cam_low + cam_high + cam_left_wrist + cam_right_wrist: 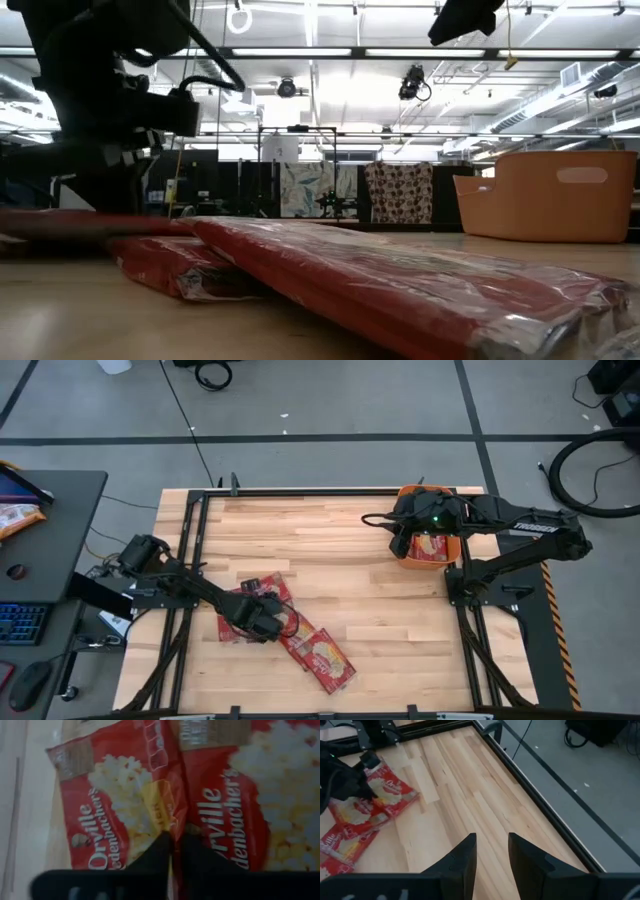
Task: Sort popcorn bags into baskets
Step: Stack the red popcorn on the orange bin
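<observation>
Red bags (290, 628) mostly lie heaped on the counter (340, 560); one shows in the bin (430, 547). Left pincer (176, 845), pressed together, noses into the heap; right pincer (492, 850), spread and empty, hangs over the bin.

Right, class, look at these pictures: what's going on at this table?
A two-armed robot is sorting red popcorn bags into an orange basket. The left gripper is down on the pile at the table's front left, its fingers nearly together at the seam between two bags. The right gripper hangs open and empty over the basket at the far right, where at least one bag already lies.
</observation>
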`<action>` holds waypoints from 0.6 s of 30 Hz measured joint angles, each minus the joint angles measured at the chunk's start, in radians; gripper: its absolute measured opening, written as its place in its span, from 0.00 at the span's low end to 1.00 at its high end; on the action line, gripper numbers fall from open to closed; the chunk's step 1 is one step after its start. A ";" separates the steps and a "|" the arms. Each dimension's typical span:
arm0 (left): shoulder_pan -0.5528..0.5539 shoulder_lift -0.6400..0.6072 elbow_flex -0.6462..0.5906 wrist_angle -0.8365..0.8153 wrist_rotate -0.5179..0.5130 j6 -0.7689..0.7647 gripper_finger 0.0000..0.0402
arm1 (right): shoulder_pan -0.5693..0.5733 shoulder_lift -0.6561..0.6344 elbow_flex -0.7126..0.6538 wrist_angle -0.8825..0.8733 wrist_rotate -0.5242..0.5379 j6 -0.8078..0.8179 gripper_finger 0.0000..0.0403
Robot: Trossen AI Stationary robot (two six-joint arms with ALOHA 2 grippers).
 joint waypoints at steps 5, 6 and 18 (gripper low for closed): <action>-0.001 -0.057 0.021 0.010 0.005 0.008 0.02 | 0.003 0.000 0.000 0.002 -0.038 -0.026 0.29; -0.001 -0.068 0.025 0.007 0.004 0.019 0.02 | 0.003 0.001 -0.001 0.006 -0.060 -0.042 0.29; 0.043 -0.278 0.092 0.105 0.015 0.139 0.01 | 0.003 0.131 -0.001 0.171 -0.289 -0.232 0.31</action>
